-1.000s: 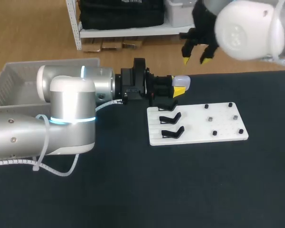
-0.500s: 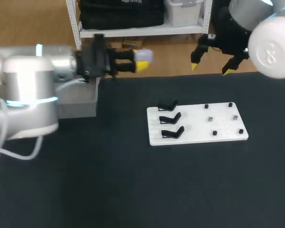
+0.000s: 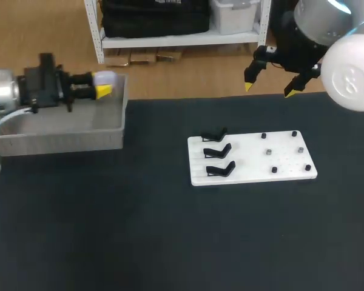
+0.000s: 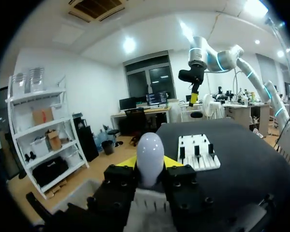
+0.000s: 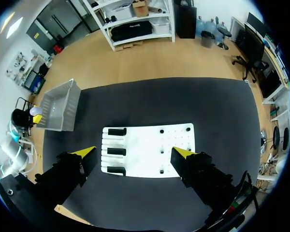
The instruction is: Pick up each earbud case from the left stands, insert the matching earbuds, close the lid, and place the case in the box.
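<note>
While the right gripper (image 3: 269,88) is held spread well apart, the earbud case (image 4: 150,150) is pinched lengthwise in the left gripper (image 3: 102,86), over the box's (image 3: 60,140) far right corner.

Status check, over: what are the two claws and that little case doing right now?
Left gripper shut on earbud case, at the box. Right gripper open, raised beyond the board. Stands bare; path clear.
</note>
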Controlling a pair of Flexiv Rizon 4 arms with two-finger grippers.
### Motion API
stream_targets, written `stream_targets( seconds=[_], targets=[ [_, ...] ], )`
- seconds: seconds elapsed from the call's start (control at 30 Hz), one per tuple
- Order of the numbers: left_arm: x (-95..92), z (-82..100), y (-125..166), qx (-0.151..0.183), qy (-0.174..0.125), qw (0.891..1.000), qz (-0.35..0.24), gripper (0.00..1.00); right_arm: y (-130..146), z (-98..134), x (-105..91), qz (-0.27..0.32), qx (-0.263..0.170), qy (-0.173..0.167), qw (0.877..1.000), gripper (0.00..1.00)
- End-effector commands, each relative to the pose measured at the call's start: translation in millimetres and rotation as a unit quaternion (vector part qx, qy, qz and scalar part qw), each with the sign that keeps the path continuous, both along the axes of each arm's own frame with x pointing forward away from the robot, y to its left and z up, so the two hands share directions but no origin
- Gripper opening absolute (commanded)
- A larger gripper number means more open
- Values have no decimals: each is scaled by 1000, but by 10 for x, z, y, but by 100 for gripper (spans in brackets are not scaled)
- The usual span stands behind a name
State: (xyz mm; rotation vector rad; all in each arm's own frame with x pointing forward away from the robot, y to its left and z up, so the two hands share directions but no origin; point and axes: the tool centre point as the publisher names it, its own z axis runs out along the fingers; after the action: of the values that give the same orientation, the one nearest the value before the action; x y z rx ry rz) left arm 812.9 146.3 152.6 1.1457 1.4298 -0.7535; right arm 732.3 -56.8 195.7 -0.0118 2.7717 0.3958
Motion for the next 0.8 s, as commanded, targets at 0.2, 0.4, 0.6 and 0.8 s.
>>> stream_targets(
  seconds=[0.2,0.4,0.6,0.8],
  targets=[
    [179,-523,413,-12,45,999,16,0,-8,3,-14,-1,0,-2,1000,100],
    [225,-749,464,-12,70,997,30,0,-8,3,-14,-1,0,-2,1000,100],
    [228,-751,508,-14,75,996,44,100,-8,3,-14,-1,0,-2,1000,100],
    [107,-509,437,0,59,998,35,100,-8,3,-14,-1,0,-2,1000,100]
  ],
)
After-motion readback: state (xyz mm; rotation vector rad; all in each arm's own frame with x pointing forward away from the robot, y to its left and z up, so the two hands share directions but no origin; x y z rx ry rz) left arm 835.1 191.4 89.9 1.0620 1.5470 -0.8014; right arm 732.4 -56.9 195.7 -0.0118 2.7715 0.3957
